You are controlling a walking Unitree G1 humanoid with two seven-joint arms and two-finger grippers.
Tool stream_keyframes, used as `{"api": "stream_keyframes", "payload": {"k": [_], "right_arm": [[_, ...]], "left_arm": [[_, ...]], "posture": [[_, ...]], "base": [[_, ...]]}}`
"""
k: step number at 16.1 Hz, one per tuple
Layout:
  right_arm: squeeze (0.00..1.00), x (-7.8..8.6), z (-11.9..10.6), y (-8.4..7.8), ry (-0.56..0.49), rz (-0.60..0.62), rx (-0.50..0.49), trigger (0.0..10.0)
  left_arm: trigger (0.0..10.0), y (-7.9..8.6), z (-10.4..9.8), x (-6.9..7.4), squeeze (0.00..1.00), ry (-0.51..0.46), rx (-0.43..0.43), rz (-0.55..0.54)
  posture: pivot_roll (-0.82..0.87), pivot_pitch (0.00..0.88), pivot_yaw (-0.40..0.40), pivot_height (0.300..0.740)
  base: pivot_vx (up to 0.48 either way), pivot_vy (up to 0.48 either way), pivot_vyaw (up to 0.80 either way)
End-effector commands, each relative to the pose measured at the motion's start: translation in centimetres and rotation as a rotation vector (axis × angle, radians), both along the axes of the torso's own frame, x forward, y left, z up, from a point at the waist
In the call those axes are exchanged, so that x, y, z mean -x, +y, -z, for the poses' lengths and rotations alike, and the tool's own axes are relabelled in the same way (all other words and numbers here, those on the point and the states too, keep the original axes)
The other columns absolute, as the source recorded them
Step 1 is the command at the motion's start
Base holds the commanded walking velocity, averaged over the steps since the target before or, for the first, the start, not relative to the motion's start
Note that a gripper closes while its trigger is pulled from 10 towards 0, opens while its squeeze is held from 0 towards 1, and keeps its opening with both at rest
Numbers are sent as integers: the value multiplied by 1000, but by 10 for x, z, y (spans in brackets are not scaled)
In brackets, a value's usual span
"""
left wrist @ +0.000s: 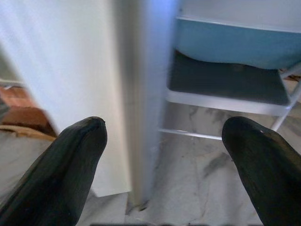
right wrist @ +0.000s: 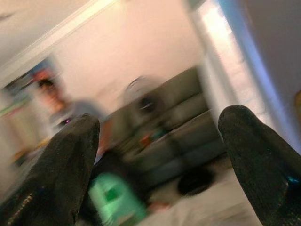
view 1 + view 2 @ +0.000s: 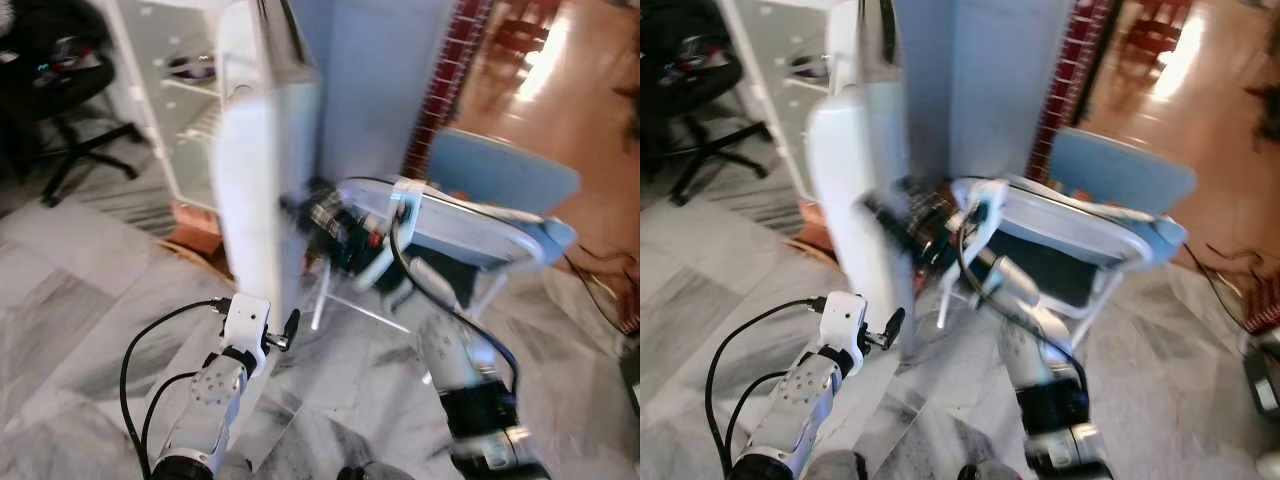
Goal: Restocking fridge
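The fridge door (image 3: 262,150) stands open edge-on, at twelve o'clock from your left hand (image 1: 162,155). It looks big, stiff and smooth, so I think you should push on its thick edge, not pinch it. Your left hand is open, low, just beside that edge. Your right hand (image 2: 157,165) is open too, its arm bent up by the blue folding chair (image 3: 500,190) at two o'clock.

— What does the fridge door (image 3: 262,160) look like?
— White, tall, seen nearly edge-on, swung open.
— And the fridge (image 3: 180,90) itself?
— Open, its white shelves blurred behind the door.
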State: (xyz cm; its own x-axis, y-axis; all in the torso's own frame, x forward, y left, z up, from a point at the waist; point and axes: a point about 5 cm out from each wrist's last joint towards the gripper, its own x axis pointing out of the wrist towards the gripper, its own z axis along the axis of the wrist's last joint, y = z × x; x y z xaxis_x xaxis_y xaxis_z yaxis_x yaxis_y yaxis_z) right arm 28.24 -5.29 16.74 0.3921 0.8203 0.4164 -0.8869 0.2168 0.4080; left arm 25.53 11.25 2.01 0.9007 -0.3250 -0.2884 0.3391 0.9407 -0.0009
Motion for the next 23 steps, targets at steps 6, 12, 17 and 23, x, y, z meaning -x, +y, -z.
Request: {"api": "stream_keyframes", "payload": {"k": [6,12,17,23], "right_arm": [[0,-3,86,-35,125,307,488,10000],[0,-2,103,-71,171,800,551,10000],[0,-7,106,-81,188,908,555,10000],[0,-11,107,-86,189,939,555,10000]], "left_arm": [[10000,2,0,1,0,-1,2,-15],[10000,14,-12,-1,0,-84,22,-127],[10000,16,-12,0,0,-80,16,-128],[10000,17,-12,2,0,-71,20,-135]], "posture": [[129,40,-68,740],[118,41,-61,740],[124,39,-63,740],[128,41,-63,740]], "base": [[0,0,0],[0,0,0],[0,137,0],[0,462,0]]}}
